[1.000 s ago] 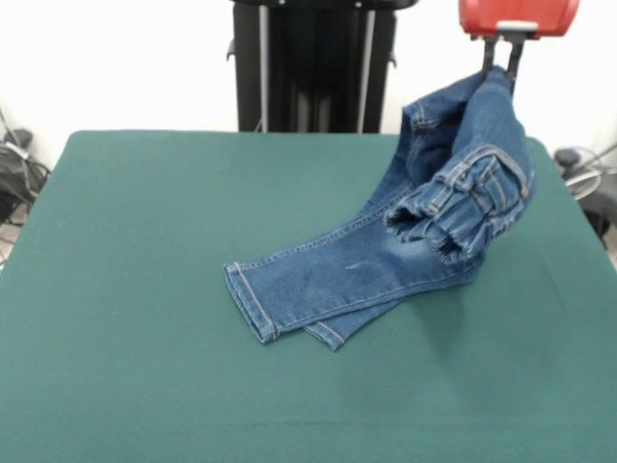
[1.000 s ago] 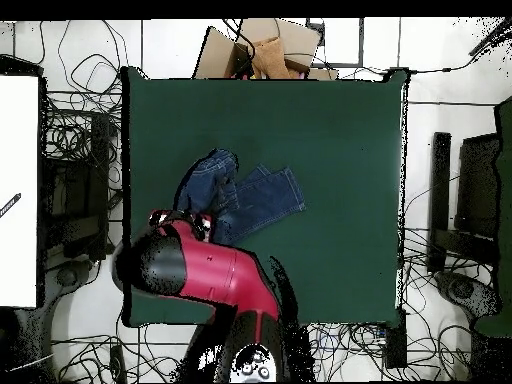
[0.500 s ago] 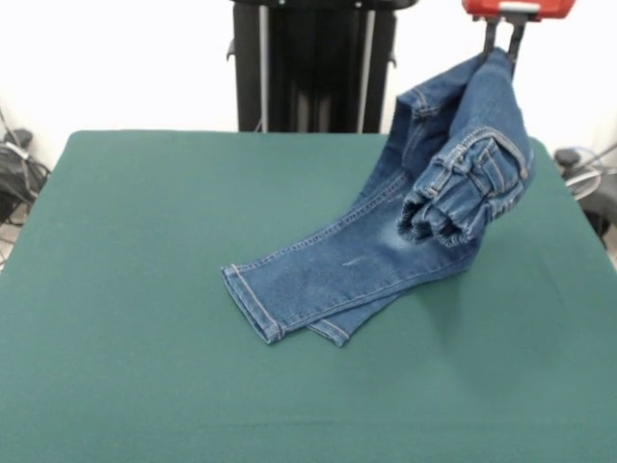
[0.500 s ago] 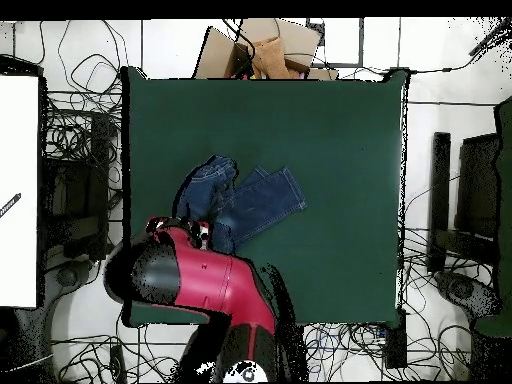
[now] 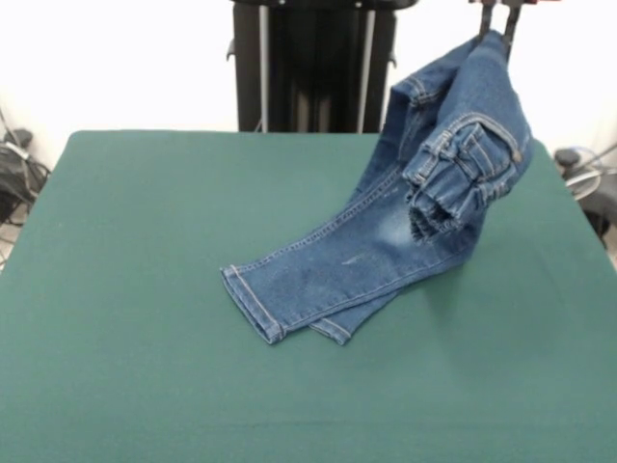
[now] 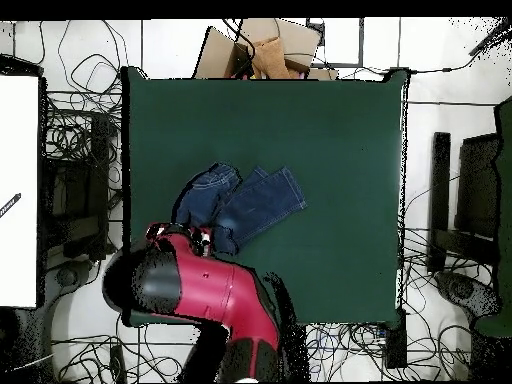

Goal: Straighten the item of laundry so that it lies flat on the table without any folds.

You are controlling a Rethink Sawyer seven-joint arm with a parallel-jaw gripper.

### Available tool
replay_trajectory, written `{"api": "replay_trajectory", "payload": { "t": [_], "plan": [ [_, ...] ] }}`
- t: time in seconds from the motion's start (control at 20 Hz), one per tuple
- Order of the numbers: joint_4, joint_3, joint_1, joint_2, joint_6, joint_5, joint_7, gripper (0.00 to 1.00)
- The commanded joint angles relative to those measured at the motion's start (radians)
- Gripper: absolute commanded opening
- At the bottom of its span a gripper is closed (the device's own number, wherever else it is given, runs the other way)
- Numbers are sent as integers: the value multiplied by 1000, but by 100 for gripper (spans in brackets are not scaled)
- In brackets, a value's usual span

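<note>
- You see the gripper (image 5: 494,21) higher than a second ago: the red housing has left the front view, and only the two dark finger tips show at the top edge.
- The jeans (image 5: 386,246) have gone up with it; the waistband bundle hangs further off the table (image 5: 145,212), and more of the upper part is in the air.
- The gripper is pinched on the jeans at their top edge, at the far right of the front view.
- The two leg ends lie on the table near its middle, one over the other, cuffs toward the near left.
- The gathered waistband curls over itself, so the jeans are far from flat.
- In the overhead view the red arm (image 6: 195,290) covers the gripper and the part of the jeans it holds.
- Around the table you see cables on the floor, a cardboard box (image 6: 262,48) at the far edge and dark stands (image 6: 462,205) to the right.
- A small button can be made out on the waistband in the front view.
</note>
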Motion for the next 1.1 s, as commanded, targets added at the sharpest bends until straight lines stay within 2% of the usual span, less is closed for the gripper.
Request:
{"api": "replay_trajectory", "payload": {
  "t": [0.05,1.1],
  "plan": [
    [66,-19,13,-37,79,39,275,0],
    [-43,-197,217,-58,289,24,433,0]
  ]
}}
